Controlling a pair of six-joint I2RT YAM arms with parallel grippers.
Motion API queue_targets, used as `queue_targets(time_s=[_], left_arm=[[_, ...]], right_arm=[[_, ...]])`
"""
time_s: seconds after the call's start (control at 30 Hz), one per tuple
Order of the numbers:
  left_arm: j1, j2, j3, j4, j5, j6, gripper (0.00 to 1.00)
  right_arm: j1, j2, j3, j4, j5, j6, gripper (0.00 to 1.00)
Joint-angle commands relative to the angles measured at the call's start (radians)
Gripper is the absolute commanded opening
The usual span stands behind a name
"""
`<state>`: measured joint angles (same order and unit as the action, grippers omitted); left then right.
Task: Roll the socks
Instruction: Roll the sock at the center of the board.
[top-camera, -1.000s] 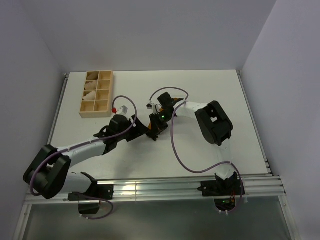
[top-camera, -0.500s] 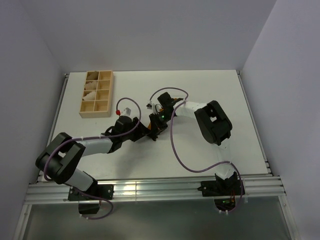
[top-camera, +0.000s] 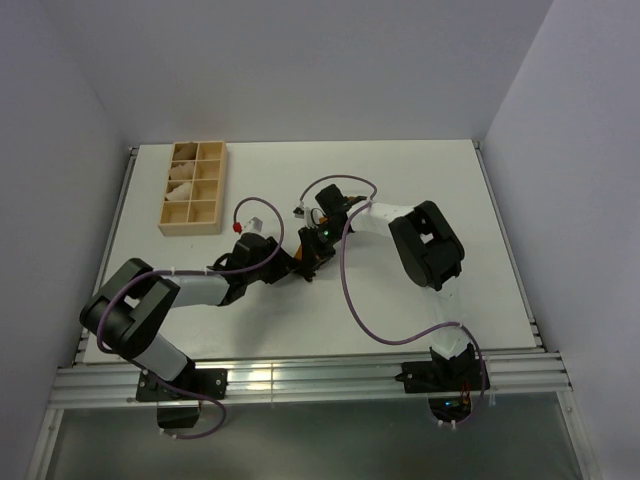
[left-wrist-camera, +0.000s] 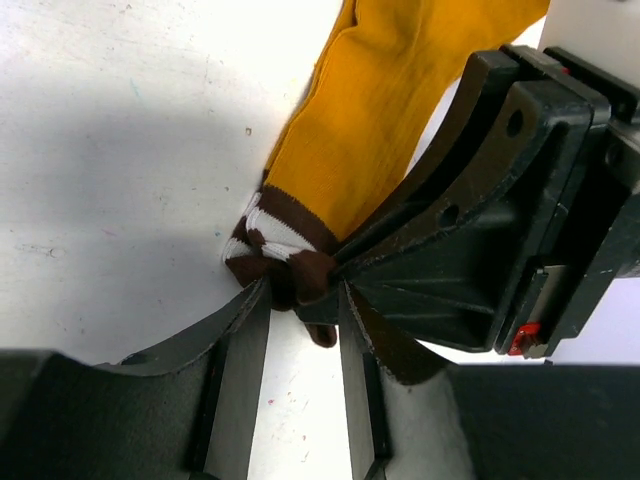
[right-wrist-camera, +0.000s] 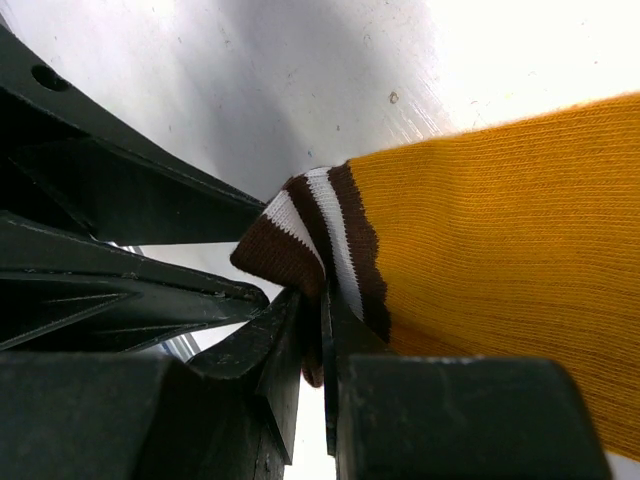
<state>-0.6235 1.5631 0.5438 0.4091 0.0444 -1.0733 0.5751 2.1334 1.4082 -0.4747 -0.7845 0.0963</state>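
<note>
The mustard-orange sock (left-wrist-camera: 380, 120) lies on the white table, its dark brown cuff (left-wrist-camera: 285, 235) with two white stripes bunched up. My left gripper (left-wrist-camera: 300, 300) has both fingertips pressed against the cuff from the near side, still partly open. My right gripper (right-wrist-camera: 320, 310) pinches the same cuff (right-wrist-camera: 300, 250) between nearly touching fingers, with the orange body (right-wrist-camera: 500, 250) stretching off to the right. In the top view the two grippers, left (top-camera: 290, 262) and right (top-camera: 312, 260), meet tip to tip mid-table and hide most of the sock.
A wooden compartment tray (top-camera: 195, 187) holding pale rolled bundles (top-camera: 183, 180) stands at the back left. Purple cables (top-camera: 350, 290) loop over the table by the right arm. A metal rail (top-camera: 300, 375) runs along the near edge.
My left arm has reached further right toward the right gripper, and its jaws have narrowed onto the cuff. The right gripper has held its place and its grip.
</note>
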Motion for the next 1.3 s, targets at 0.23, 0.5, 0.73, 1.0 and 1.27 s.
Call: queue_targets(time_s=[0.23, 0.5, 0.73, 1.0, 1.27], left_arm=[[-0.007, -0.044, 0.004, 0.022, -0.026, -0.010, 0.41], [-0.005, -0.282, -0.107, -0.049, -0.149, -0.027, 0.63], [-0.007, -0.180, -0.125, 0.014, -0.114, -0.042, 0.47], [-0.007, -0.095, -0.107, 0.054, -0.093, -0.040, 0.40], [-0.007, -0.055, -0.074, 0.073, -0.094, -0.011, 0.28]], right_arm=[[0.002, 0.031, 0.006, 0.010, 0.028, 0.006, 0.18], [0.002, 0.045, 0.020, 0.010, -0.030, 0.025, 0.14], [-0.009, 0.074, 0.037, 0.018, -0.082, 0.062, 0.14], [-0.020, 0.108, 0.058, -0.001, -0.122, 0.056, 0.14], [-0.026, 0.128, 0.069, -0.001, -0.133, 0.056, 0.14]])
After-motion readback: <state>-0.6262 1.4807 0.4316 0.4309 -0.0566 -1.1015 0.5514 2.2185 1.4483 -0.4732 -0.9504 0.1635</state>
